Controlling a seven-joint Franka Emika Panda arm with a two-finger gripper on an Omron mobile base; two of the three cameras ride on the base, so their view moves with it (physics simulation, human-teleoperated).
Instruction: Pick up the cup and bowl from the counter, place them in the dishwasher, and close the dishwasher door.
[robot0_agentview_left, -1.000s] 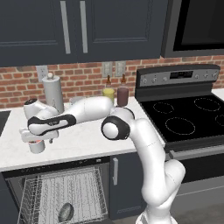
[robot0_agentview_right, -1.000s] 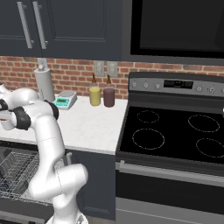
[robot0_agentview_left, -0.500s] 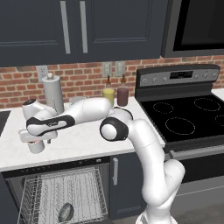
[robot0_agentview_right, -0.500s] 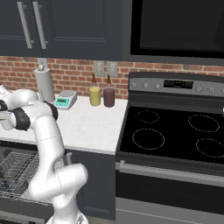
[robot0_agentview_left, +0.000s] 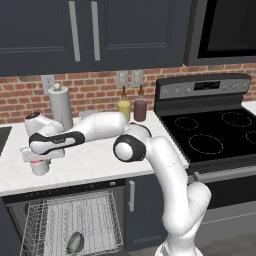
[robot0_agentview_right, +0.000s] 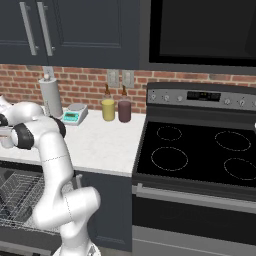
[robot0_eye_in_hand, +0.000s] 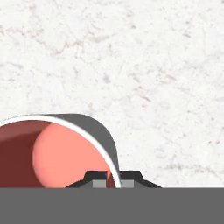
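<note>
Yellow bottle (robot0_agentview_right: 108, 108) beside maroon bottle (robot0_agentview_right: 124, 109); scale (robot0_agentview_right: 72, 114) near paper-towel roll (robot0_agentview_right: 50, 96).

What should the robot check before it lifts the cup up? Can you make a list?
1. Gripper at the cup: ok, its fingertips straddle the rim wall.
2. Grip tight: cannot tell.
3. Cup upright on the counter: ok.
4. Dishwasher open, rack out: ok.
5. Bowl already in the rack: ok.
6. Room in the rack for the cup: ok, wires beside the bowl look free.

White marble counter (robot0_agentview_left: 95, 165) carries cup (robot0_agentview_left: 39, 166), paper-towel roll (robot0_agentview_left: 60, 106), scale (robot0_agentview_right: 73, 115), yellow bottle (robot0_agentview_left: 124, 107), maroon bottle (robot0_agentview_left: 140, 108).
</note>
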